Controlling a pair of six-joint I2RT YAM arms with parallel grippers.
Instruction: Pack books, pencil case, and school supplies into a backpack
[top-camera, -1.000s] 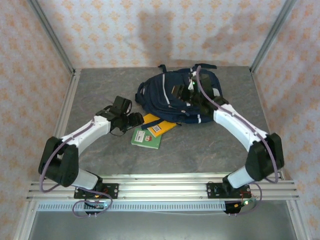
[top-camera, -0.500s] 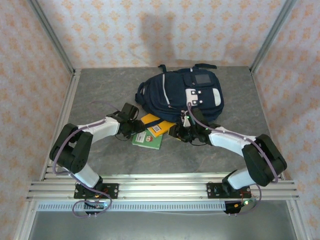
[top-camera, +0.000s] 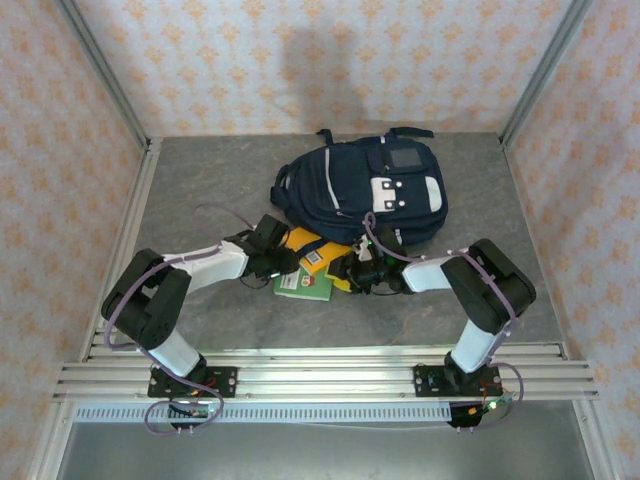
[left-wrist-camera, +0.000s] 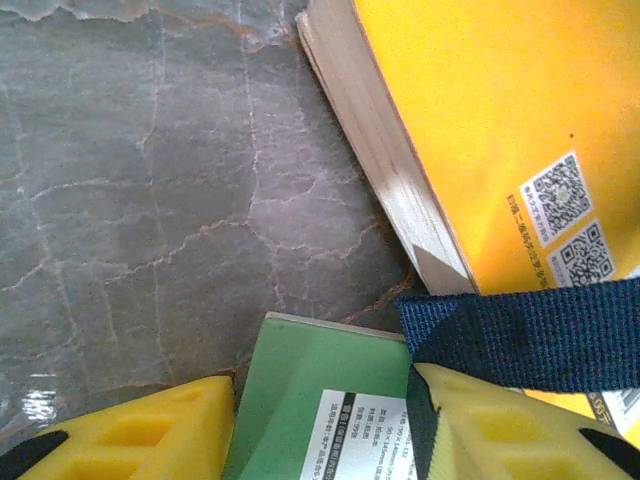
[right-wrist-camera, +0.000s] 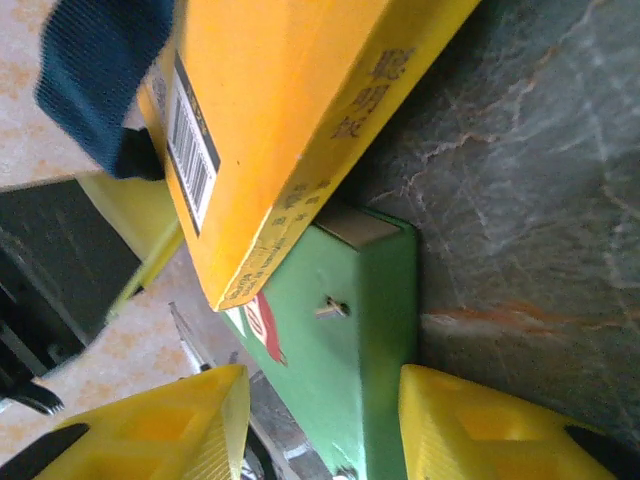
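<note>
Treat the small green book as fairly thick, light and stiff. Take it by a free edge and expect it to keep its shape, and its smooth cover may slip. It lies flat on the desk just in front of the backpack, with 1 corner tucked under the thicker orange-yellow book. The cover is plain green with a white printed label. Your left claw and right claw both stand spread, 1 over each end of it, and neither is visibly pinching it.

The large book lies at the backpack's 6 o'clock. It overlaps the small book, at its own 6 o'clock.
</note>
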